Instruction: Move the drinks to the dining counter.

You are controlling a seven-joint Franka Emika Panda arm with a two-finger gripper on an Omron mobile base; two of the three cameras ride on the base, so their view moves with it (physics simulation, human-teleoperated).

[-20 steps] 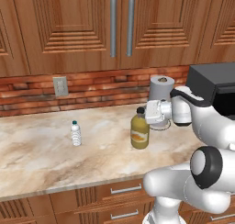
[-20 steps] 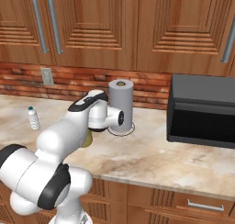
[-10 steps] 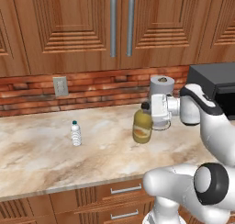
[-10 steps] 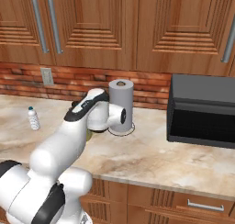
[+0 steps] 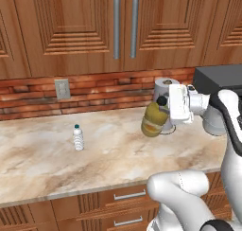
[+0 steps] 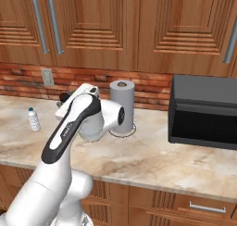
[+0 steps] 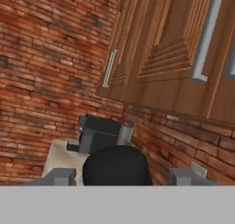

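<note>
Worktop: glossy beige-brown marbled stone counter (image 5: pixel 42 164), set under ribbed wooden wall cabinets (image 5: pixel 71 31) with slim metal bar handles; rough red brick backsplash (image 5: pixel 28 100) behind.

Drinks: the squat yellow plastic juice bottle with black cap and orange label (image 5: pixel 153 119) is lifted clear of the stone and tilted, just in front of the upright grey paper-towel roll (image 6: pixel 121 107). The small clear water bottle with teal cap (image 5: pixel 78 137) stands upright on the counter, well apart to the left, below the grey wall socket (image 5: pixel 62 88).

End effector: the white two-finger gripper (image 5: pixel 163 116) reaches sideways and is clamped on the juice bottle. In the hand view the bottle's round black cap sits between the two grey fingertips (image 7: pixel 59 176), the jaws partway apart around it.

Other: a matte black box-shaped microwave (image 6: pixel 203 111) rests at the right end of the counter.
</note>
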